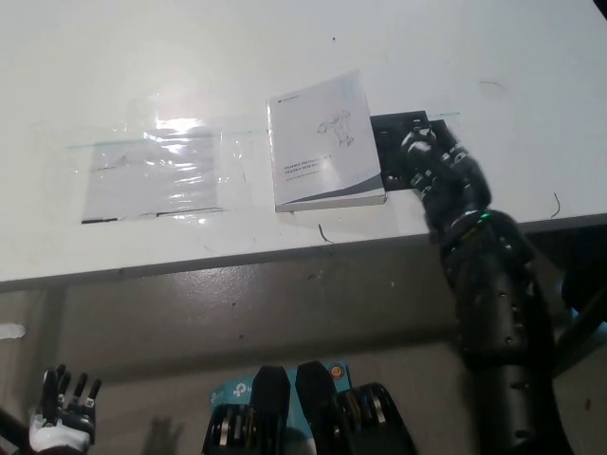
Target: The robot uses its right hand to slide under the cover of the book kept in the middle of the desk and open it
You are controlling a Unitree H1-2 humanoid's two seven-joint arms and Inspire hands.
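Book [325, 142], a thin white-covered paperback, lies closed and flat mid-desk [285, 47], near the front edge. Just to its right sits a black panel [417, 152], over which the black right hand [438, 169] hovers, close to the cover's free edge; whether its fingers are apart or together cannot be told. The cover looks light and flexible, likely best lifted from that right edge. A clear plastic sleeve [156, 175] lies left. The white left hand [62, 422] rests low at the near left, fingers apart.
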